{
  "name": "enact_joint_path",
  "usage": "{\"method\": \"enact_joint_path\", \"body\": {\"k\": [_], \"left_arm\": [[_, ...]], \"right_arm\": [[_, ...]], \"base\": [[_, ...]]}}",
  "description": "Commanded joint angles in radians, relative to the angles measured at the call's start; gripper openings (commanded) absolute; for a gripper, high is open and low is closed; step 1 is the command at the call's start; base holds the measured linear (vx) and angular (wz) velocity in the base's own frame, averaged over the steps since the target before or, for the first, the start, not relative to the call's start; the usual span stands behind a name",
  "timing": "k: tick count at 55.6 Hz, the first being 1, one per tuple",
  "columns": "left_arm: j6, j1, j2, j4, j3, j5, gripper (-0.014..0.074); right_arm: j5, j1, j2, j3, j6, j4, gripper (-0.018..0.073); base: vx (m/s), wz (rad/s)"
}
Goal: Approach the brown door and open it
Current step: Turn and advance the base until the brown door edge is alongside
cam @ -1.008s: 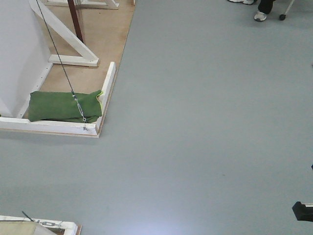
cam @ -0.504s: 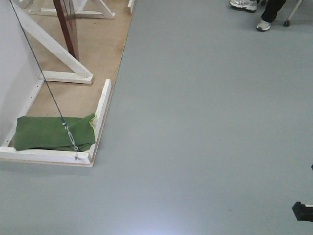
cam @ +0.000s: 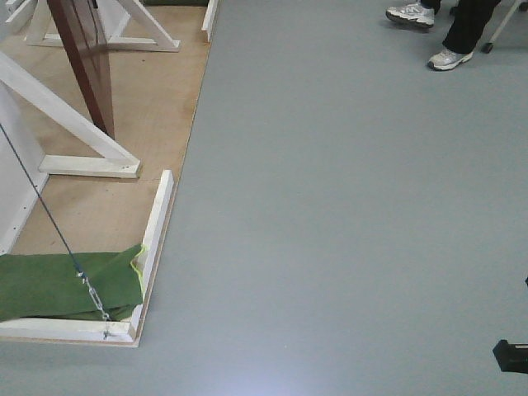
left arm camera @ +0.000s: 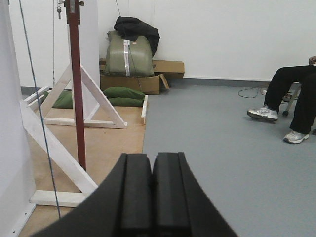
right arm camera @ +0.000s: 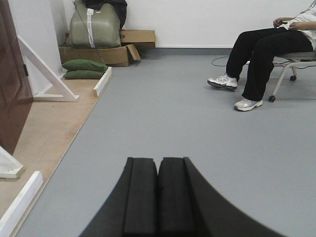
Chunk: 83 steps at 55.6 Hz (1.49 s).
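The brown door (cam: 82, 58) stands on a plywood platform at the upper left of the front view, seen edge-on. In the left wrist view its edge (left arm camera: 75, 89) is a thin dark-red upright ahead and to the left. In the right wrist view its brown face (right arm camera: 12, 84) fills the left edge. My left gripper (left arm camera: 152, 163) is shut and empty, above the grey floor. My right gripper (right arm camera: 158, 165) is shut and empty, pointing along the grey floor. Neither gripper touches the door.
White wooden braces (cam: 74, 124) and a white frame rail (cam: 153, 239) edge the plywood platform (cam: 140, 107). A green sandbag (cam: 66, 285) with a guy wire (cam: 49, 223) lies at lower left. A seated person's legs (right arm camera: 261, 54) are at the right. Boxes and bags (left arm camera: 129, 64) stand by the far wall.
The base has rolled forward: platform, sandbag and braces have slid down and left in the front view, and the brown door looks larger at the top left. The grippers stay shut.
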Motion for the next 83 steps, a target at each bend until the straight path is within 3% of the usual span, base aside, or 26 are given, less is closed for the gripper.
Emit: {"method": "enact_joint_path", "body": {"k": [1,83], "left_arm": [[-0.003,-0.006,-0.013,0.001,-0.016,-0.084,-0.0006],[-0.003,-0.006,-0.013,0.001,-0.016,-0.084,-0.0006]], "right_arm": [[-0.078,0.001,-0.015,0.005,-0.005,-0.003,0.0],[-0.078,0.001,-0.015,0.005,-0.005,-0.003,0.0]], "base": [[0.43,-0.05],[0.41,0.0]]}}
